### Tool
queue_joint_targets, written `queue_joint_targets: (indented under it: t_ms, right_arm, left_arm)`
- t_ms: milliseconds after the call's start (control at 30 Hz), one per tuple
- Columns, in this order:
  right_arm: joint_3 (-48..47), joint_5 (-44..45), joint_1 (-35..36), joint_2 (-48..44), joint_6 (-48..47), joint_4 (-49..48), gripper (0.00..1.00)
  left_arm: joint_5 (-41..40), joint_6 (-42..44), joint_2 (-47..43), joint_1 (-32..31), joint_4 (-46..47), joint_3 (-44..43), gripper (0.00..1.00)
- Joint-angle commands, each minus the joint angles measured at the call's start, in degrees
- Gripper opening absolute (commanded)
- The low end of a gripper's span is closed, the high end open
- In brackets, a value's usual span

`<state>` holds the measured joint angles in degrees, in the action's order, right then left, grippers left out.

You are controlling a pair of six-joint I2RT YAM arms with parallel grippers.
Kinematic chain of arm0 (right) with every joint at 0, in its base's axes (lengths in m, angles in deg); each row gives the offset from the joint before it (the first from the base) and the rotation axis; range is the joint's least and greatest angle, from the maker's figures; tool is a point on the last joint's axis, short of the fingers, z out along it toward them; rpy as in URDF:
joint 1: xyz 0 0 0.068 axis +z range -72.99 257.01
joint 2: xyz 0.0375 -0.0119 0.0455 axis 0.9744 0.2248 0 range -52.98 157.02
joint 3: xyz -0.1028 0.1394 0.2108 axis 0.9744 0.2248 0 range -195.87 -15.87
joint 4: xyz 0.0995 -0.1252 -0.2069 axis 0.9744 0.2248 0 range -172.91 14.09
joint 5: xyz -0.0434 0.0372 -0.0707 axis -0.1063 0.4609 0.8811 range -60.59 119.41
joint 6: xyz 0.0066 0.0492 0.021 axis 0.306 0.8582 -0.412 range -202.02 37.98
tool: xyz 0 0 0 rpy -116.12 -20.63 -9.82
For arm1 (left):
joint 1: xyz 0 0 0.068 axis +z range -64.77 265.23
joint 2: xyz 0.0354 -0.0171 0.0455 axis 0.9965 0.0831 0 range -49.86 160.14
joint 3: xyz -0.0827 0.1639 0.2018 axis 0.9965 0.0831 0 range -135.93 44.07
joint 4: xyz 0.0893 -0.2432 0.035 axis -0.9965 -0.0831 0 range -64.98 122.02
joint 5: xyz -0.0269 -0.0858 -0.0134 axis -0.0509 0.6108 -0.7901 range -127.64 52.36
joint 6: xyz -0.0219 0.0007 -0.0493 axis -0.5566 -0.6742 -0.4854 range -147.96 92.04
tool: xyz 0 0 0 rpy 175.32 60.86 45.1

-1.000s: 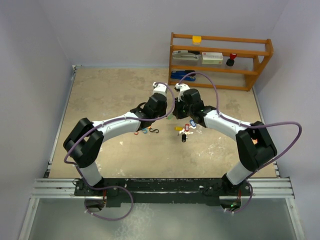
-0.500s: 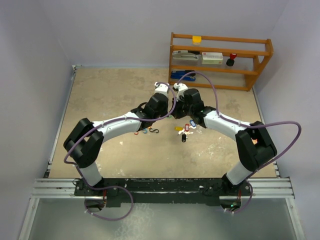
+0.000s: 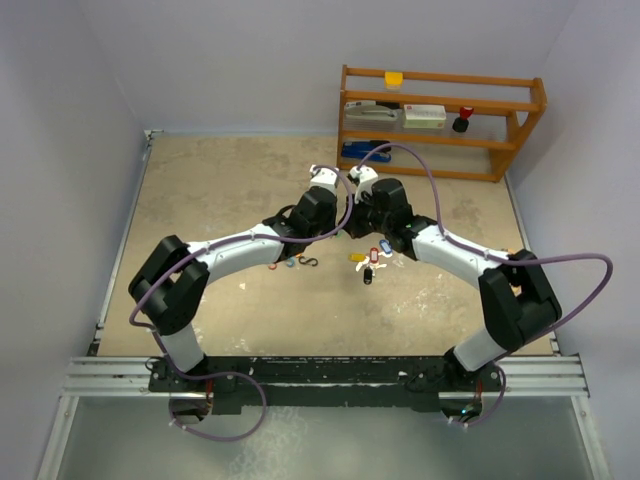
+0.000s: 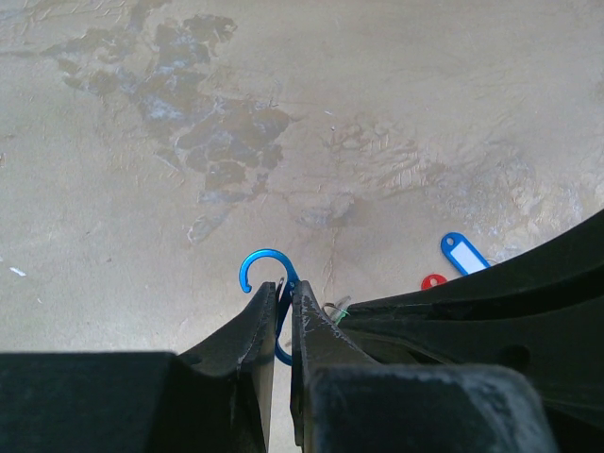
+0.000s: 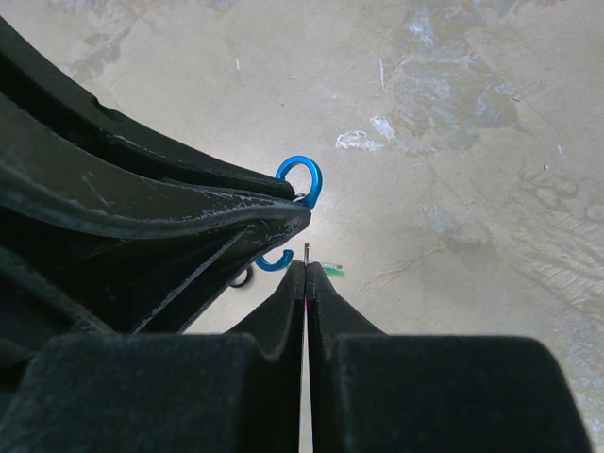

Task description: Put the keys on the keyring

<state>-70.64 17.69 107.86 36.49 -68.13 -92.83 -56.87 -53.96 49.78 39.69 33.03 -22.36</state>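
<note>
Bare, evenly lit enclosure.
Pale lavender walls enclose a mottled beige tabletop; an orange wooden shelf rack stands upper right.

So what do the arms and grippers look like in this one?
The left arm and right arm have white shells, bulky black joints and a looping purple cable each. The left gripper and right gripper have black, wedge-shaped, scuffed fingers.

The left gripper hides the blue clip's middle, and the right gripper's tips hide most of a thin metal piece.
</note>
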Motion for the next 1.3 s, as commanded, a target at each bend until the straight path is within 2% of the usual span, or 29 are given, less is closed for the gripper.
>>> queue_joint_targets:
  t_ms: [0,1267]
  right_arm:
    - [0.4,-1.9,0.4,-2.2,-1.3,-2.5,0.00]
    - [1.4,-5.0,1.1,-1.1,-1.8,-1.5,0.00]
  left_arm:
    - [0.5,-0.7,0.2,-0.4,2.2,-2.1,0.00]
    - [-0.9,0.0,-0.8,-0.6,2.5,-1.8,0.00]
